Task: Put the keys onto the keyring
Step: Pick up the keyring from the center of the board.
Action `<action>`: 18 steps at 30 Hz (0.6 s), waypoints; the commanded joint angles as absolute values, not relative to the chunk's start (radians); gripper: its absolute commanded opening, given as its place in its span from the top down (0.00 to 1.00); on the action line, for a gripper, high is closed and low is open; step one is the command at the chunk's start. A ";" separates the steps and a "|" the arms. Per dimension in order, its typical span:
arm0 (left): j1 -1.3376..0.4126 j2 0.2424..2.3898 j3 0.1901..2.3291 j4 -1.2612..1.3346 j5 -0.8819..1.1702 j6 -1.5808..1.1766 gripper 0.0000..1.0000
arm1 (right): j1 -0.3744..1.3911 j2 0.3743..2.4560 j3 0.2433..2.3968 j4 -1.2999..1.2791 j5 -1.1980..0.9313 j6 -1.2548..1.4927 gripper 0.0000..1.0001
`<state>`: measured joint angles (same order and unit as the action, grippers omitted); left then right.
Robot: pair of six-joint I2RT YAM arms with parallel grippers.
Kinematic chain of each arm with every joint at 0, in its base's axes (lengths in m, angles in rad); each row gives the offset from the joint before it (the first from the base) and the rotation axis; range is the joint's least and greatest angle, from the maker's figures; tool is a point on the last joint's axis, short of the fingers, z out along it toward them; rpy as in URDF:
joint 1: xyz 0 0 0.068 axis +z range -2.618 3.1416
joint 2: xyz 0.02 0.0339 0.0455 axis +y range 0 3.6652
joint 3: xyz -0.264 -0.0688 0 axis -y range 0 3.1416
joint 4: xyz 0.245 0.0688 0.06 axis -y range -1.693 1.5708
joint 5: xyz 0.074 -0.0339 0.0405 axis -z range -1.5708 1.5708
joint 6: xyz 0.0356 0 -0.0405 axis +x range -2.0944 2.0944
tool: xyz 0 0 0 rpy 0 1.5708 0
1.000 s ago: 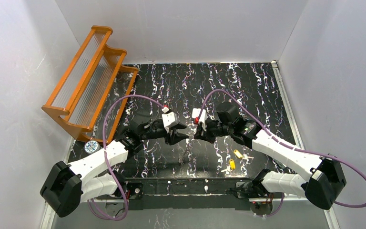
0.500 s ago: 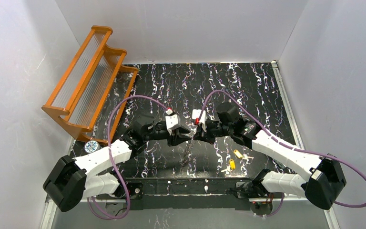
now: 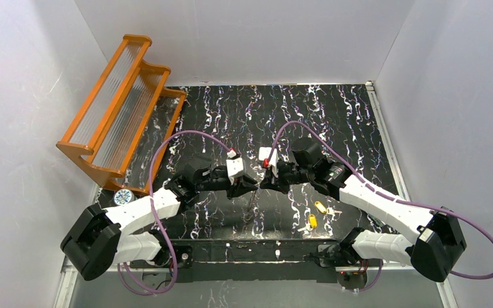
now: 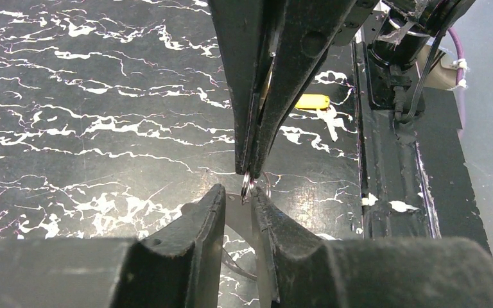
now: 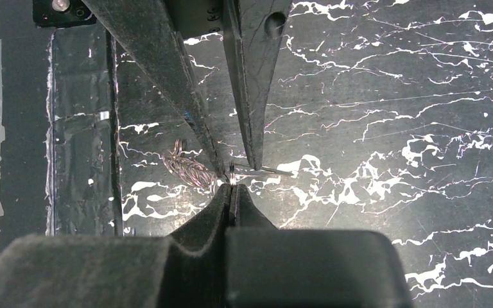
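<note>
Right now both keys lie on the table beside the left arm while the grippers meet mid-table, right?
No: the keys lie on the table beside the right arm, not the left; the top view shows it. The left gripper and right gripper do meet mid-table.

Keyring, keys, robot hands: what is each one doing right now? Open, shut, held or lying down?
keyring: pinched, hanging above the table, no key on it.
right gripper: jaws shut on the keyring.
left gripper: jaws slightly open, one each side of the keyring.
keys: both lying loose on the table.
</note>
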<state>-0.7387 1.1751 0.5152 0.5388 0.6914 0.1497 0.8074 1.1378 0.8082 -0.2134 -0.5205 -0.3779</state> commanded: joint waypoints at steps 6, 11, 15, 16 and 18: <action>-0.750 1.180 0.521 0.555 0.673 0.173 0.90 | 0.811 1.133 0.824 -0.180 -0.551 -0.390 0.99; -0.752 1.173 0.525 0.555 0.667 0.168 0.98 | 0.811 1.136 0.824 -0.180 -0.551 -0.393 0.99; -0.752 1.157 0.526 0.554 0.665 0.162 1.00 | 0.811 1.135 0.820 -0.179 -0.548 -0.394 0.99; -0.753 1.152 0.526 0.555 0.664 0.161 1.00 | 0.811 1.134 0.821 -0.179 -0.548 -0.394 0.99; -0.753 1.142 0.528 0.552 0.656 0.154 0.92 | 0.811 1.135 0.821 -0.179 -0.547 -0.394 0.99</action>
